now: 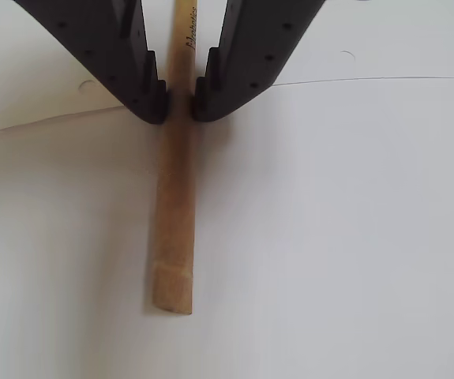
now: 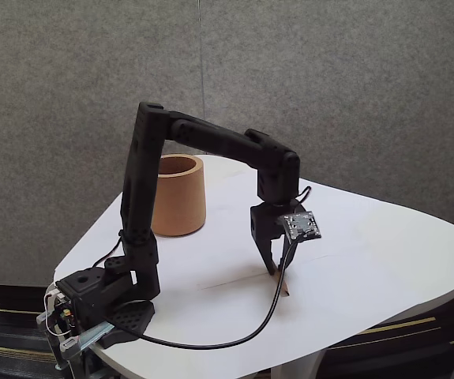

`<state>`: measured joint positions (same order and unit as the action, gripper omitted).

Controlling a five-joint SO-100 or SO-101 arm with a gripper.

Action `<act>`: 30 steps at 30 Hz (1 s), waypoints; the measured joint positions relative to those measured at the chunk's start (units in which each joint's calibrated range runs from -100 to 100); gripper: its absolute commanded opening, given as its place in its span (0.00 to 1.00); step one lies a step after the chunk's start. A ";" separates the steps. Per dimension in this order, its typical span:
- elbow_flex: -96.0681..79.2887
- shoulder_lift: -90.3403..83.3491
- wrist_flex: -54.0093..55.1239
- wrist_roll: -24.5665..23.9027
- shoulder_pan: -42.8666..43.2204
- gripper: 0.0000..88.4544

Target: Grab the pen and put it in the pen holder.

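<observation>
the gripper had its jaws closed snug on the pen, which lay on the white table in front of the arm. the grasp looked made; next it would need a clean lift and a carry over to the pen holder, standing well apart.

In the wrist view the gripper entered from the top edge; both black fingertips pressed against the pen; the pen lay lengthwise on the white table; its blunt end pointed toward the bottom edge.
</observation>
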<state>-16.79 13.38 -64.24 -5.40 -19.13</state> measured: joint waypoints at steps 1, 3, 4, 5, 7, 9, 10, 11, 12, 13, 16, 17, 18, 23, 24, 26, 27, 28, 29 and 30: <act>0.00 0.00 -0.34 0.00 0.00 0.01; 0.00 0.00 -1.19 0.00 0.00 0.01; -0.09 0.00 -1.44 0.00 0.00 0.01; -0.09 0.00 -1.53 0.00 0.00 0.01; 1.08 0.17 -2.20 0.00 0.00 0.01; 2.98 0.42 -4.32 0.05 0.00 0.01; 4.33 0.42 -5.85 0.05 -0.07 0.01; 6.14 0.42 -7.97 0.05 -0.07 0.01; 8.03 0.42 -9.07 0.05 -0.07 0.01; 10.20 0.42 -10.68 0.05 0.00 0.01; 15.61 0.42 -14.58 0.05 0.15 0.01; 16.79 0.42 -15.51 0.05 0.22 0.01; 17.42 0.17 -16.19 0.05 0.22 0.01; 17.87 -6.60 -17.29 0.00 0.95 0.01; 17.87 -8.47 -17.29 0.00 1.54 0.01; 17.87 -12.36 -17.63 -0.05 2.50 0.01; 17.87 -14.14 -17.71 -0.05 2.94 0.01; 17.87 -16.26 -18.05 0.05 3.53 0.01; 17.87 -18.12 -18.39 0.44 4.26 0.01; 17.87 -20.24 -18.56 1.03 5.44 0.01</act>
<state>1.08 -6.86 -82.80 -4.37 -13.70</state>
